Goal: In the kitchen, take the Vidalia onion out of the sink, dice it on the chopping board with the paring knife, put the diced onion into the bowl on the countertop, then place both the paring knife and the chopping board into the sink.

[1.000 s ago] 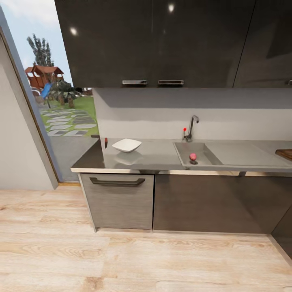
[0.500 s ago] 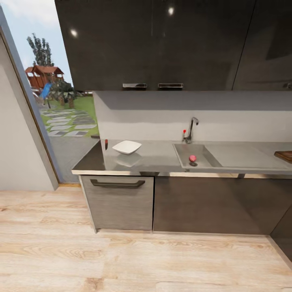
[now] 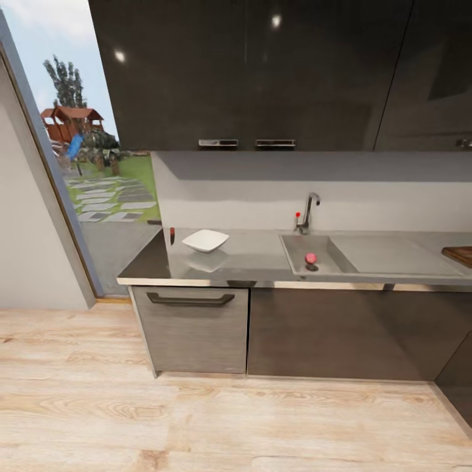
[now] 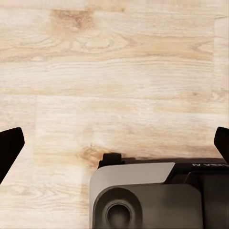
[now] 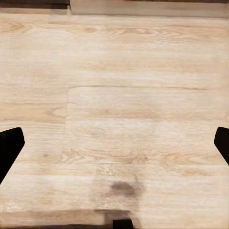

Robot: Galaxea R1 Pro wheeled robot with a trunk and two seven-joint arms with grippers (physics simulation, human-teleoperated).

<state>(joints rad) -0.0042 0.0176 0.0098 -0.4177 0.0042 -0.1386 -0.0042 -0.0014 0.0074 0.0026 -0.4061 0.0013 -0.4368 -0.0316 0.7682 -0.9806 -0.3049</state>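
The head camera has been drifting, so the countertop (image 3: 255,259) is sitting slightly lower in view than before. The onion (image 3: 311,258) is lying in the sink (image 3: 298,246) by the drain, the bowl (image 3: 206,240) left of it, the chopping board (image 3: 459,254) far right. Both grippers, left (image 4: 114,145) and right (image 5: 114,145), are hanging spread wide over the wooden floor (image 5: 119,95), empty.
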